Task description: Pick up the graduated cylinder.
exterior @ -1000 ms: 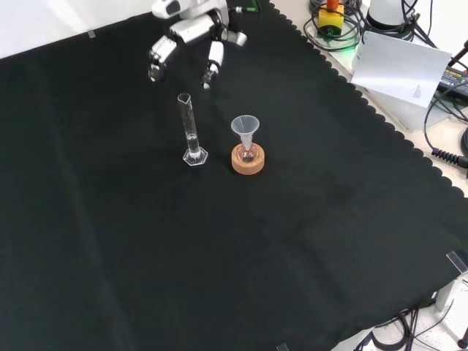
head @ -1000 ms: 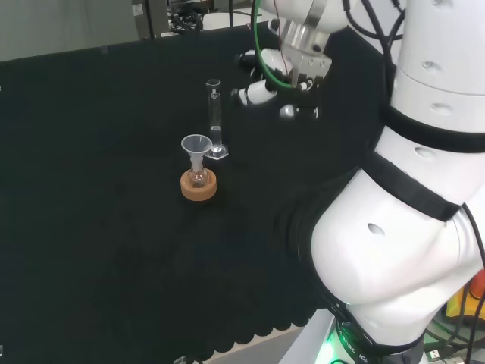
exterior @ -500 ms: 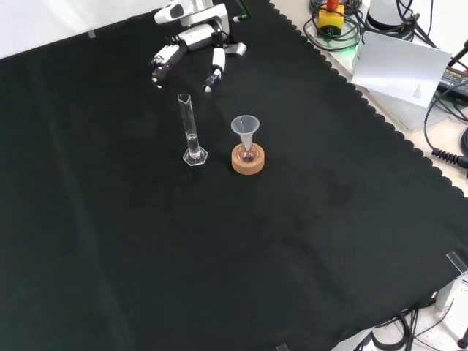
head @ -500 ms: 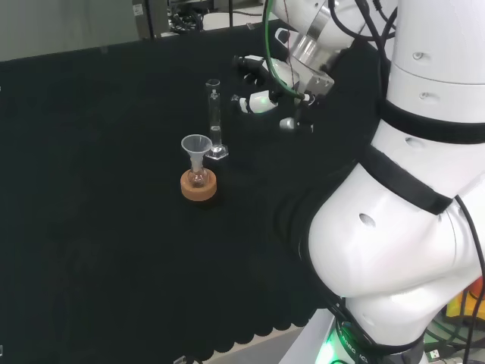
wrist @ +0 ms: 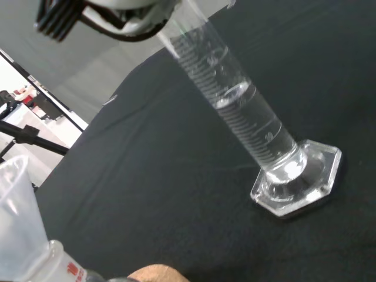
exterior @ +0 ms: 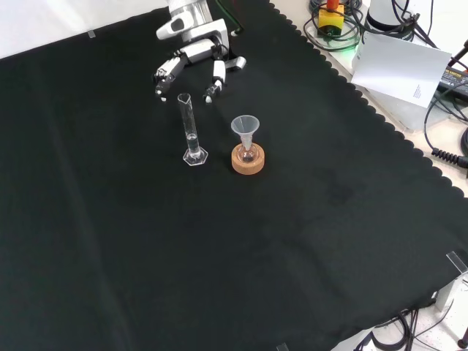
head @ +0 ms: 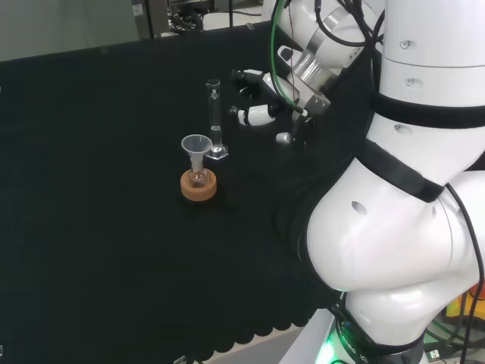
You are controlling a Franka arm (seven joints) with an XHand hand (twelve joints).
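Two pieces on cloth; my hand (exterior: 191, 57), fingers spread, hovers just behind graduated cylinder (exterior: 190, 130). Approach step; next: close in, wrap tube w/o tipping.

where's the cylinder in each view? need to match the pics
Head view: cylinder upright, centre-top, left of the hand.
Front view: cylinder upright, upper centre-left, just below the hand.
Wrist view: cylinder close, large, slanting across the picture, its base on the cloth.
Shared landmark: funnel beside it.
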